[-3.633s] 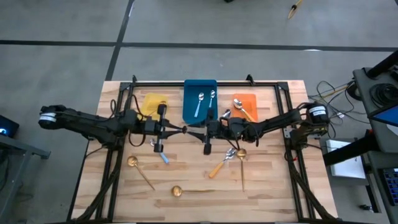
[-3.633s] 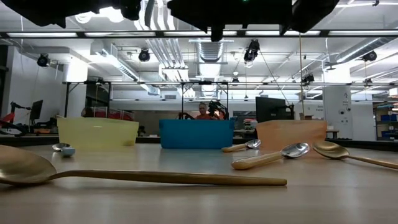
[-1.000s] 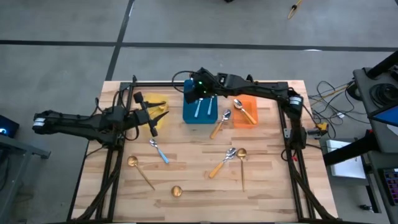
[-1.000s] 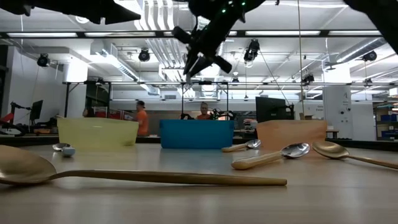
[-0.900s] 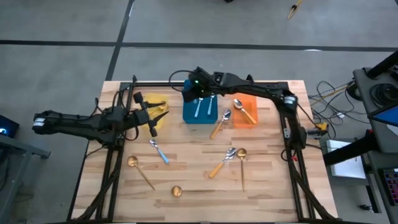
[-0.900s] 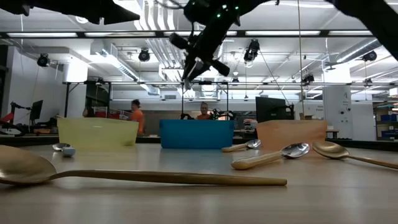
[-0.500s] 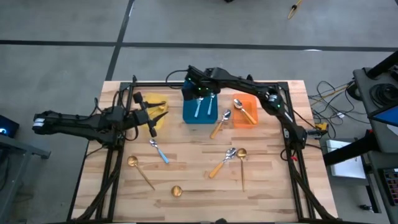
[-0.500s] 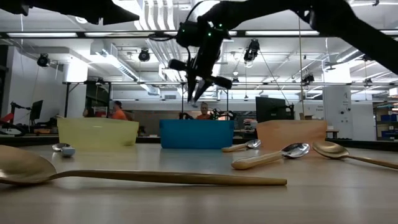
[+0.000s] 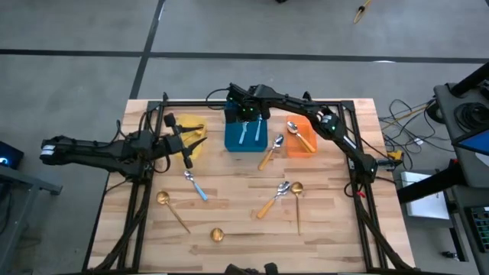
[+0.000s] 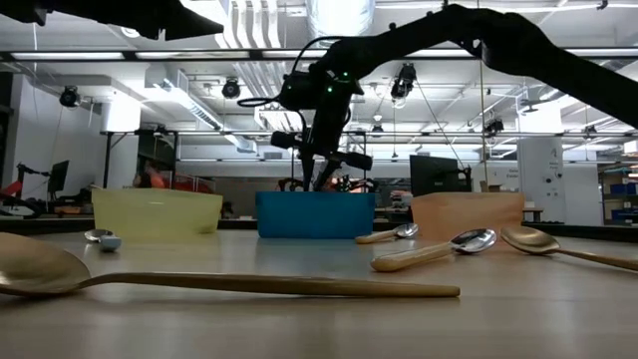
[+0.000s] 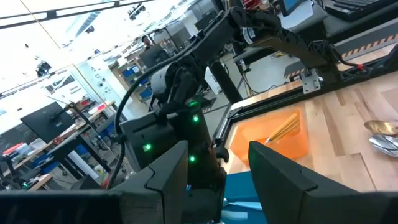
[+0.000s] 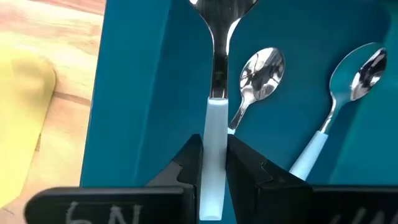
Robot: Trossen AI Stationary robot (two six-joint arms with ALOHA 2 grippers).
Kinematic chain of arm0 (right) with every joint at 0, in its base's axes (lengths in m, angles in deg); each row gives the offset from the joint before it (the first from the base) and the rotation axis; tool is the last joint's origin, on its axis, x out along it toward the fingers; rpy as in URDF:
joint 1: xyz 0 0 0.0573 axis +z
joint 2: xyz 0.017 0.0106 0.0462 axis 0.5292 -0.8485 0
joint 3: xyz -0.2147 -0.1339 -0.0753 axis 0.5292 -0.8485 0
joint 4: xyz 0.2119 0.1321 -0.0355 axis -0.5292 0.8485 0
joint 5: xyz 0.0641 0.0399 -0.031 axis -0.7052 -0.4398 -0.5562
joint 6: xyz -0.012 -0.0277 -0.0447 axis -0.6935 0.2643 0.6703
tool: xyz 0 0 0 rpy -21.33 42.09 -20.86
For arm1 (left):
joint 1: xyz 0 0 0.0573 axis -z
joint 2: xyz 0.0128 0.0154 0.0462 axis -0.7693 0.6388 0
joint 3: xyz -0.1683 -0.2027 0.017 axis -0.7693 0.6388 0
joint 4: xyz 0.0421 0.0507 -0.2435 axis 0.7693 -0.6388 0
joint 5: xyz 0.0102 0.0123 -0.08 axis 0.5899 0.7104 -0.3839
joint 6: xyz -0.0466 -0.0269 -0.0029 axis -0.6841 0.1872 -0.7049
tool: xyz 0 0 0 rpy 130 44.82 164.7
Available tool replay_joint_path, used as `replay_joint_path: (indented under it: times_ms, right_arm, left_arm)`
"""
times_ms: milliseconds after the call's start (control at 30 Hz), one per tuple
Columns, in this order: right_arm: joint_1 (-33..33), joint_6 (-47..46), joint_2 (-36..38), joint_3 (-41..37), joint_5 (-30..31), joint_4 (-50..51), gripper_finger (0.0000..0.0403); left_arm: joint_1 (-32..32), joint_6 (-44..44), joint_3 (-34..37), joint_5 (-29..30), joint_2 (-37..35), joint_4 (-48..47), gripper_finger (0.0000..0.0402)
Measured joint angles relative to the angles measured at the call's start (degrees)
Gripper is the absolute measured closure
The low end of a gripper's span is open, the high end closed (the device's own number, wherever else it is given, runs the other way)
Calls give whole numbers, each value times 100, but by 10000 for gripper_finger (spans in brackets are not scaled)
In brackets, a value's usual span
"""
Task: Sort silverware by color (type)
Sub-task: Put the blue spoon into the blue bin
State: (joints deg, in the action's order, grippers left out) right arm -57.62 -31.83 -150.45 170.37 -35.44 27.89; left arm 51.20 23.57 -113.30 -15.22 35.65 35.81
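The right gripper (image 12: 213,163) hung over the blue bin (image 9: 231,130) at the table's (image 9: 328,237) far edge, its fingers pinched on the light-blue handle of a spoon (image 12: 214,112) whose bowl pointed out to the side. Two more blue-handled spoons (image 12: 323,118) lay on the bin floor just beside it. The left gripper (image 9: 177,137) waited, fingers apart and empty, by the yellow bin (image 9: 191,122). Gold and orange-handled spoons (image 9: 275,200) lay scattered toward the near edge.
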Motion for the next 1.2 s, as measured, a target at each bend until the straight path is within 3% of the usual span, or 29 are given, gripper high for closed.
replay_joint_path:
  times_ms: [633,1033,1200]
  right_arm:
    - [17,-254,-333,-44,-277,-311,365]
    - [57,231,-333,-147,-202,-329,365]
    - [119,320,-333,-164,135,-336,362]
  left_arm:
    - [0,-2,0,0,0,2,251]
    - [0,-40,-55,-4,7,11,251]
    - [0,-85,-70,-4,7,27,251]
